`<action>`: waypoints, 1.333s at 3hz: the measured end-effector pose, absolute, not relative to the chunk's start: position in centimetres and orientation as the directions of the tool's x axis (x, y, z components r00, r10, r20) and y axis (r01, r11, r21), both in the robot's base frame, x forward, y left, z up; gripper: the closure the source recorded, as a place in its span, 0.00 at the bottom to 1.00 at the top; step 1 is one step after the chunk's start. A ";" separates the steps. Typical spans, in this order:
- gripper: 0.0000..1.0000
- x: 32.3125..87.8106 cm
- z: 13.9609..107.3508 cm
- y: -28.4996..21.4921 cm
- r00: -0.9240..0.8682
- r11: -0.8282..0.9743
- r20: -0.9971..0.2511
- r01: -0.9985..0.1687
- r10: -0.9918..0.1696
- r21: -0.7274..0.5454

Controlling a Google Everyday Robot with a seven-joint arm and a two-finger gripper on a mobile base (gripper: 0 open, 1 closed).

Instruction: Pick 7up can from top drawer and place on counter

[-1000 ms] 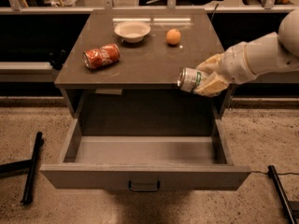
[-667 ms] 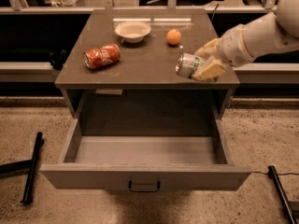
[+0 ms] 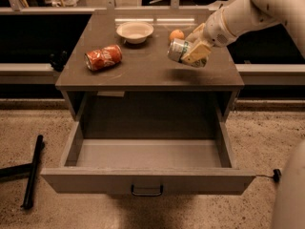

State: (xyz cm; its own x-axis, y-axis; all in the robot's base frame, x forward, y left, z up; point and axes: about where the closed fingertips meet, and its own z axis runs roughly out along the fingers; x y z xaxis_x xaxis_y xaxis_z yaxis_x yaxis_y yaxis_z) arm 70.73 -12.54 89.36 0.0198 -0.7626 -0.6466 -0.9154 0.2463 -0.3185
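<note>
My gripper (image 3: pixel 193 49) is shut on the 7up can (image 3: pixel 179 50), a pale silvery can with green markings, held tilted on its side. It hangs a little above the right half of the counter (image 3: pixel 143 70), casting a shadow on the top. My white arm comes in from the upper right. The top drawer (image 3: pixel 147 161) is pulled fully open below the counter and holds nothing. Its flat front panel carries a small dark handle (image 3: pixel 147 191).
On the counter lie a red-orange soda can (image 3: pixel 103 57) on its side at the left, a white bowl (image 3: pixel 135 31) at the back, and an orange (image 3: pixel 177 34) just behind the gripper. A black stand leg (image 3: pixel 32 171) lies on the floor at left.
The gripper has carried the 7up can up and to the left, from beside the counter's right front edge to above the counter's right half.
</note>
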 end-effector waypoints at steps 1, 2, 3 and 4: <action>0.82 73.1 87.6 -11.2 -0.025 0.252 -0.638 -0.930 -0.769 -0.267; 0.59 74.4 86.2 -10.4 -0.049 0.248 -0.632 -0.941 -0.774 -0.230; 0.36 75.0 85.6 -10.2 -0.059 0.245 -0.630 -0.946 -0.775 -0.214; 0.12 74.9 86.3 -10.3 -0.042 0.233 -0.625 -0.946 -0.779 -0.227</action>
State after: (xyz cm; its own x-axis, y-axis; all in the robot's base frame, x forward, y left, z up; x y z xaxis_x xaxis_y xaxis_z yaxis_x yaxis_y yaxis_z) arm 74.90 -10.28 86.28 -0.0419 -0.7793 -0.6252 -0.9456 0.2331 -0.2272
